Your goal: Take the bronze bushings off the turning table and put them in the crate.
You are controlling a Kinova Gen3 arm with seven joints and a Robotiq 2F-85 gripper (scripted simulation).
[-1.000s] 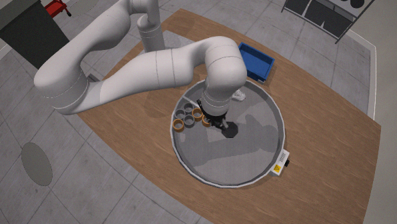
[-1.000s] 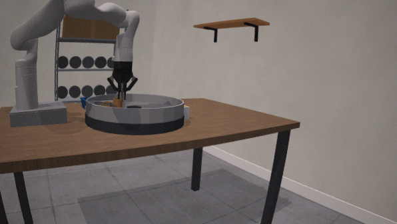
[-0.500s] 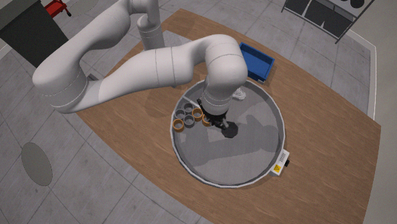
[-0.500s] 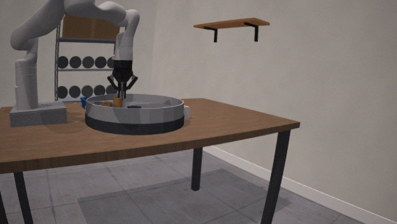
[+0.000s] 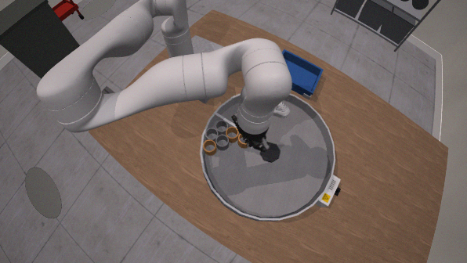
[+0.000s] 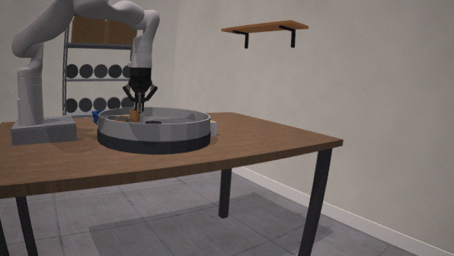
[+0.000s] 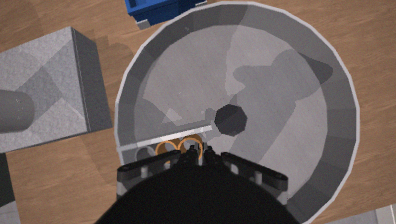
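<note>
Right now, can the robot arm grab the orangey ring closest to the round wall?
Probably not yet: its jaws look shut on another bronze bushing. From above, that orangey ring looks uncovered, with a steel bushing close beside it.
</note>
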